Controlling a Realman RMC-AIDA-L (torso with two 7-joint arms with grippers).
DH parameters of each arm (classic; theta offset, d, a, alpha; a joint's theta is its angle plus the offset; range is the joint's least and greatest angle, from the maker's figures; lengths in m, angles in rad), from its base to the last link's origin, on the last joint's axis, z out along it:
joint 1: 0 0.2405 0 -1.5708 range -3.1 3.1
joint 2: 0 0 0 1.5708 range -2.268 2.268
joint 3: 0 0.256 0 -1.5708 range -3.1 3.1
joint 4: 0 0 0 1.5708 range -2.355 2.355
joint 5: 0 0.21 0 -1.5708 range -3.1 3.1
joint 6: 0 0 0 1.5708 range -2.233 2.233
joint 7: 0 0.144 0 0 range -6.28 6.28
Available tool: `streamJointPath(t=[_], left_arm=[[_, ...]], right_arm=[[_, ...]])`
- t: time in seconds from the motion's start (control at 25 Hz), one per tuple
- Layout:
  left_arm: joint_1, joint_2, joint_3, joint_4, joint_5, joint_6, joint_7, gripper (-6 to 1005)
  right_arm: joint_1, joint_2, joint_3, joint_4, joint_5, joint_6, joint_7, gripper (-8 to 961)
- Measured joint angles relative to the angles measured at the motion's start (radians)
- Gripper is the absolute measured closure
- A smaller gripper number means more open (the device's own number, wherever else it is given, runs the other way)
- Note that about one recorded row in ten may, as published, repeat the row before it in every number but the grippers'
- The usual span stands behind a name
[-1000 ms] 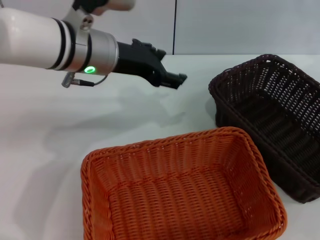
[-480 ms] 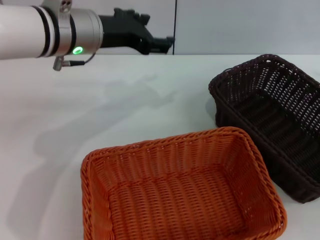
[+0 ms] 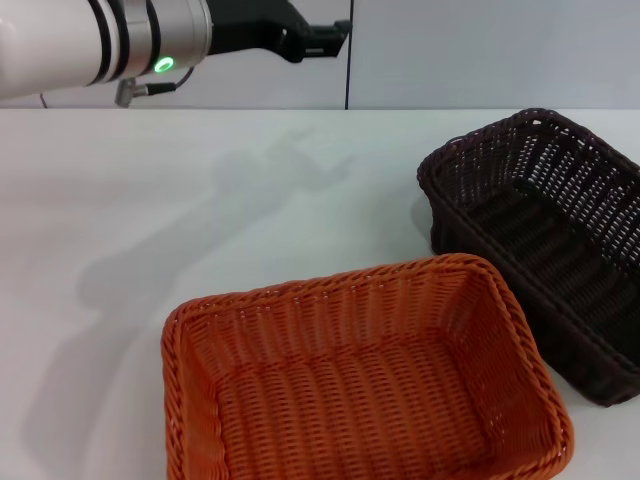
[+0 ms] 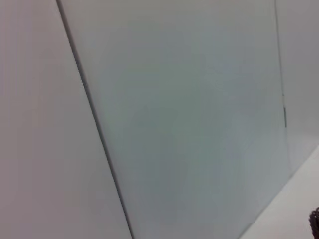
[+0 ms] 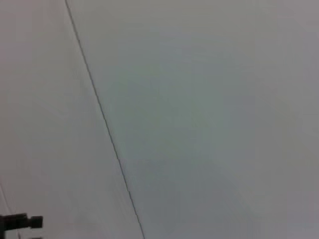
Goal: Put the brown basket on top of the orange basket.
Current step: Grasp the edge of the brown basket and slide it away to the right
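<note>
Head view: our left pincer [image 3: 335, 32] is up high at the back of the scene, against the grey wall panels [image 3: 480, 50], well above the white bench [image 3: 200, 200] and well apart from both baskets. Its fingers are spread wide — only dark tips show at the frame edge. It holds nothing. Its shadow falls on the bare bench below.

The brown basket [image 3: 545, 240] sits on the bench to our right, upright and empty. The orange basket [image 3: 365, 385] sits nearer us, also upright and empty, its far right corner just beside the brown one's near wall — whether they touch, we can't tell. Nothing lies between the pincer and either basket.

Left wrist view shows mostly wall panel and a seam, with a sliver of the brown basket at the frame's corner. Right wrist view shows wall and a small dark pincer tip far off; our right pincer itself doesn't show anywhere.
</note>
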Motion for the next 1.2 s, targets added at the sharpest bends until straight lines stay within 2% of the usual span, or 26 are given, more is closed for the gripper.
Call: streamJointPath(t=[0.08,0.12,0.16,0.24,0.32,0.72,1.2], left_arm=[[-0.001,0.000,0.000,0.000,0.000,-0.007,0.001,186],[-0.008,0.001,0.000,-0.001,0.000,-0.021,0.016,186],[-0.011,0.001,0.000,-0.002,0.000,-0.025,0.028,186],[-0.011,0.001,0.000,-0.002,0.000,-0.025,0.028,186],[-0.023,0.001,0.000,-0.003,0.005,-0.033,0.063,186],[-0.057,0.004,-0.009,-0.030,0.011,-0.042,0.097,186],[-0.106,0.004,-0.001,-0.072,0.015,-0.036,0.118,186]], right_arm=[[-0.025,0.028,0.036,-0.008,0.000,0.041,-0.008,375],[-0.044,0.053,0.062,-0.012,0.000,0.072,-0.021,376],[-0.044,0.053,0.062,-0.012,0.000,0.072,-0.021,376],[-0.063,0.078,0.088,-0.007,0.004,0.101,-0.031,376],[-0.086,0.086,0.100,0.067,0.024,0.142,-0.051,376],[-0.133,0.075,0.126,0.309,0.036,0.156,-0.211,377],[-0.186,0.076,0.200,0.374,-0.073,0.149,-0.226,378]])
